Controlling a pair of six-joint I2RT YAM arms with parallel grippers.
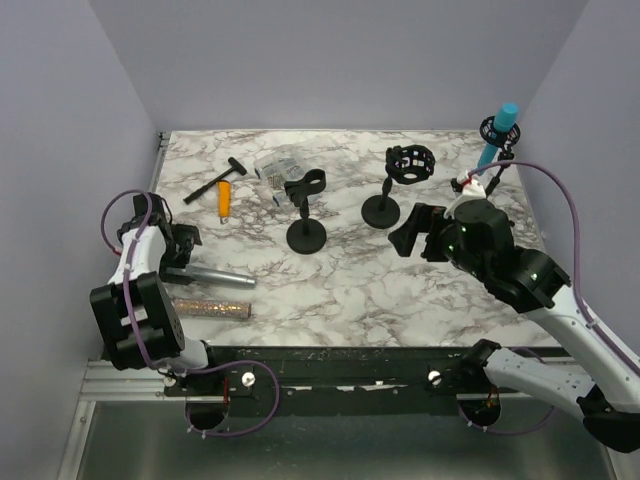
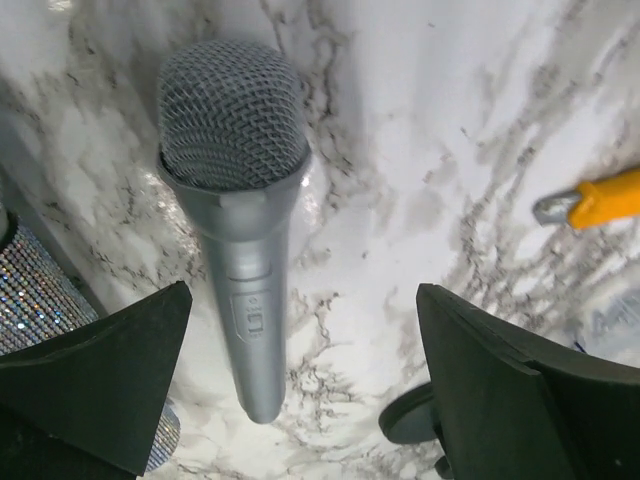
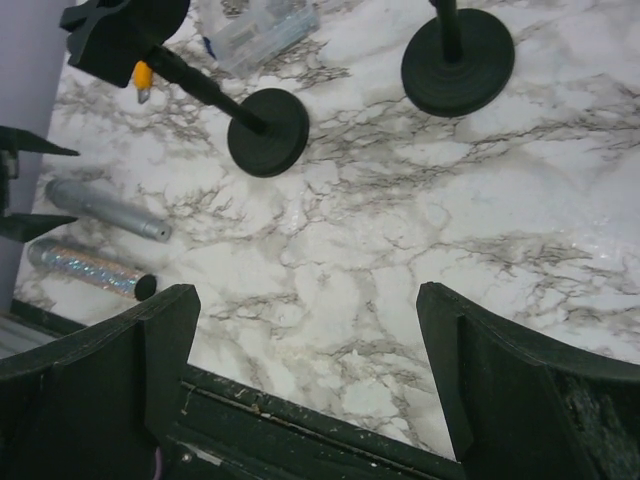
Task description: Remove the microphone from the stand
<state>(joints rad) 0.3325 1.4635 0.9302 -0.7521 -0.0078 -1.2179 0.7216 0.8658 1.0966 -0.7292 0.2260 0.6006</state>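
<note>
A blue microphone (image 1: pixel 497 135) sits tilted in a black shock-mount stand (image 1: pixel 490 128) at the back right. A silver microphone (image 1: pixel 215 275) lies flat on the marble table at the left. My left gripper (image 1: pixel 183 247) is open just above it. In the left wrist view the silver microphone (image 2: pixel 245 260) lies between the spread fingers, nearer the left one, and the gripper (image 2: pixel 303 295) does not touch it. My right gripper (image 1: pixel 405 235) is open and empty over the table's middle right, and the right wrist view (image 3: pixel 308 295) shows only marble between its fingers.
A glitter microphone (image 1: pixel 210 307) lies near the front left edge. Two empty black stands (image 1: pixel 306 210) (image 1: pixel 405 170) stand mid-table. An orange tool (image 1: pixel 224 198), a black tool (image 1: pixel 215 180) and a clear bag (image 1: pixel 280 168) lie at the back left.
</note>
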